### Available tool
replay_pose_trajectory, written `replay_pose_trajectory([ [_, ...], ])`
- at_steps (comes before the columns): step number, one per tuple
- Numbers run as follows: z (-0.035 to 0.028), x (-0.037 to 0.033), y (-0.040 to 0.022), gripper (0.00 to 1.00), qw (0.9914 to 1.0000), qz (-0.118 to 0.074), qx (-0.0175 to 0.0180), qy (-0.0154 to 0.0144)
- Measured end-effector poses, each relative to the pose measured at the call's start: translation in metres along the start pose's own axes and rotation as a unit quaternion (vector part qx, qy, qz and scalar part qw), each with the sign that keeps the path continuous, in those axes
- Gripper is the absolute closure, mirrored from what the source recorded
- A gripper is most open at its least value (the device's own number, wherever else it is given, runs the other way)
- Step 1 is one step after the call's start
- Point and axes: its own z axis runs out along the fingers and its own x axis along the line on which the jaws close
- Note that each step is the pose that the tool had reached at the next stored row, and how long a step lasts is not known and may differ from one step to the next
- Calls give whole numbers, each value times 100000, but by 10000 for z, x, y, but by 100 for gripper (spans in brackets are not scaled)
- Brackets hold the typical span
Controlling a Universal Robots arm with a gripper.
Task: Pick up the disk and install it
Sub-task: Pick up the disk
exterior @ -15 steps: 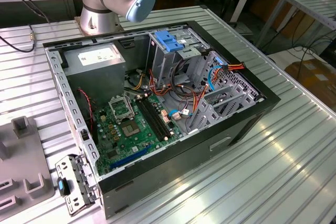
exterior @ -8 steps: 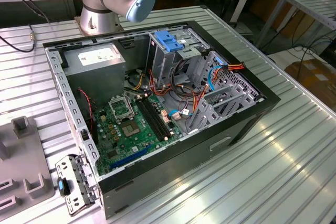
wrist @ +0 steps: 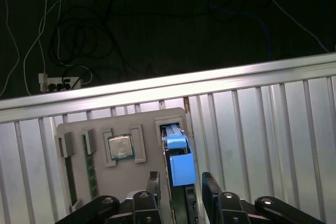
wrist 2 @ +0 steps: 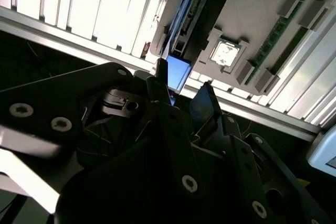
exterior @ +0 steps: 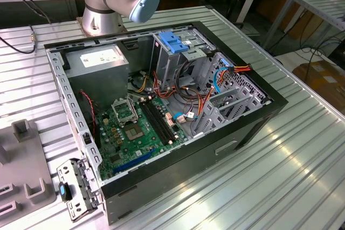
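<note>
The disk (wrist: 177, 156) stands on edge in a slot of a grey fixture tray (wrist: 149, 119), its blue carrier end facing the camera. In the first wrist view my gripper (wrist: 181, 183) hangs over it, one finger on each side of the blue end with a small gap to each, so it is open. The second wrist view has the same blue end (wrist 2: 177, 74) between the dark fingers (wrist 2: 206, 100) of the gripper (wrist 2: 181, 95), and the disk's dark edge (wrist 2: 202, 9) runs away into the tray. The open computer case (exterior: 253, 127) lies on the slatted table.
The tray also holds a processor chip (wrist: 120, 146) and memory sticks (wrist: 90, 169). Inside the case are a silver cage with a blue handle (exterior: 173, 41), a grey box (exterior: 97, 60) and the green board (exterior: 135, 127). The table edge (wrist: 157, 85) borders a dark floor with cables.
</note>
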Motion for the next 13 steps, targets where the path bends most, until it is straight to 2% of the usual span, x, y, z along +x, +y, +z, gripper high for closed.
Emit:
replay_pose_trajectory([
  [13, 0, 0, 0, 55, 99999, 2, -74, -521],
])
